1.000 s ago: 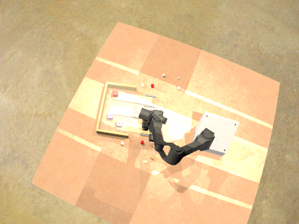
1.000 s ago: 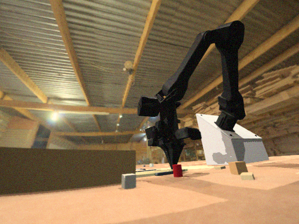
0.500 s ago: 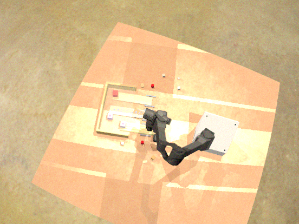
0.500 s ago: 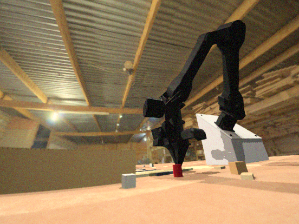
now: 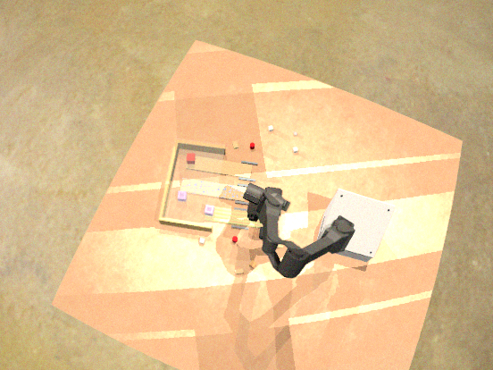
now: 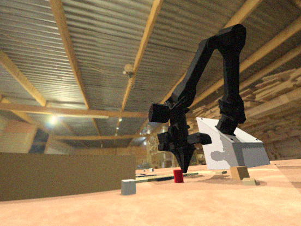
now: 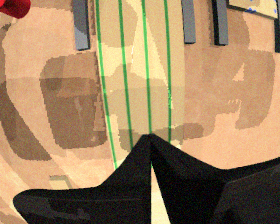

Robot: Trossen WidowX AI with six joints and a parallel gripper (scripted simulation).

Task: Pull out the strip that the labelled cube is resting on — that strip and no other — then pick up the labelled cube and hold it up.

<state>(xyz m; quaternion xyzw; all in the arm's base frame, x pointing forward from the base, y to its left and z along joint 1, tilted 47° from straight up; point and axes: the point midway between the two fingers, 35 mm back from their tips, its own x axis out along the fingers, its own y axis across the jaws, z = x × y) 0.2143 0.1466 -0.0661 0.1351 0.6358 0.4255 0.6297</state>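
Observation:
A wooden tray (image 5: pixel 167 185) (image 6: pixel 65 173) holds three strips. A red cube (image 5: pixel 191 157) sits on the plain strip (image 5: pixel 219 166). One pink cube (image 5: pixel 181 195) sits on the blue-dotted strip (image 5: pixel 210 189). Another pink cube (image 5: pixel 208 209) sits on the green-striped strip (image 5: pixel 225 216) (image 7: pixel 134 53) (image 6: pixel 155 178). I cannot read any label. My gripper (image 5: pixel 253 217) (image 6: pixel 185 170) (image 7: pixel 148 140) is shut with nothing between the fingers. Its tips point straight down onto the outer end of the green-striped strip, outside the tray's open side.
A red cylinder (image 5: pixel 234 239) (image 6: pixel 178 176) (image 7: pixel 13 0) stands close beside the gripper. Grey bars (image 7: pixel 79 10) (image 7: pixel 186 6) flank the strip ends. Small white cubes (image 5: pixel 271 128) (image 5: pixel 202 240), another red cylinder (image 5: pixel 252 145) and tan blocks (image 6: pixel 239 172) lie around. The arm's white base (image 5: pixel 362 221) is to the right.

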